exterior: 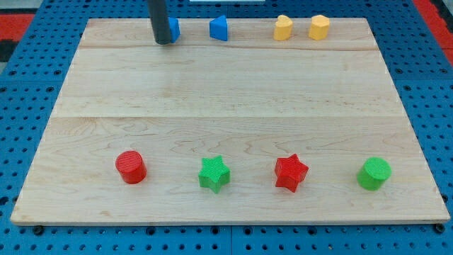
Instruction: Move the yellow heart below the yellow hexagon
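Note:
The yellow heart sits near the view's top edge of the wooden board, right of centre. The yellow hexagon stands just to its right, a small gap between them. My tip is at the view's top left, far to the left of both yellow blocks. It stands right in front of a blue block that it partly hides, so I cannot make out that block's shape.
A blue triangle-like block sits between my tip and the yellow heart. Along the view's bottom stand a red cylinder, a green star, a red star and a green cylinder.

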`<control>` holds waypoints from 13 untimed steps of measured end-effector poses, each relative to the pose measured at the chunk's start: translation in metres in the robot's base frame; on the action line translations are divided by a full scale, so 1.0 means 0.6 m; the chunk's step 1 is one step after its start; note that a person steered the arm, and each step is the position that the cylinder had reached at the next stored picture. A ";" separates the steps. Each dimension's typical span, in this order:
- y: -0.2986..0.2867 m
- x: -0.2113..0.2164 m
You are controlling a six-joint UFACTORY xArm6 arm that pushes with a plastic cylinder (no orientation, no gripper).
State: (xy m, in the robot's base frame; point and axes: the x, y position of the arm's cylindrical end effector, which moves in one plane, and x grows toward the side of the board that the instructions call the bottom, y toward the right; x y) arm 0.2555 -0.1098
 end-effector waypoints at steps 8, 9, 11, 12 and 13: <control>0.397 -0.070; 0.396 -0.106; 0.335 -0.106; 0.316 -0.096; 0.283 -0.063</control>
State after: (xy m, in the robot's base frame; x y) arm 0.2175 0.0601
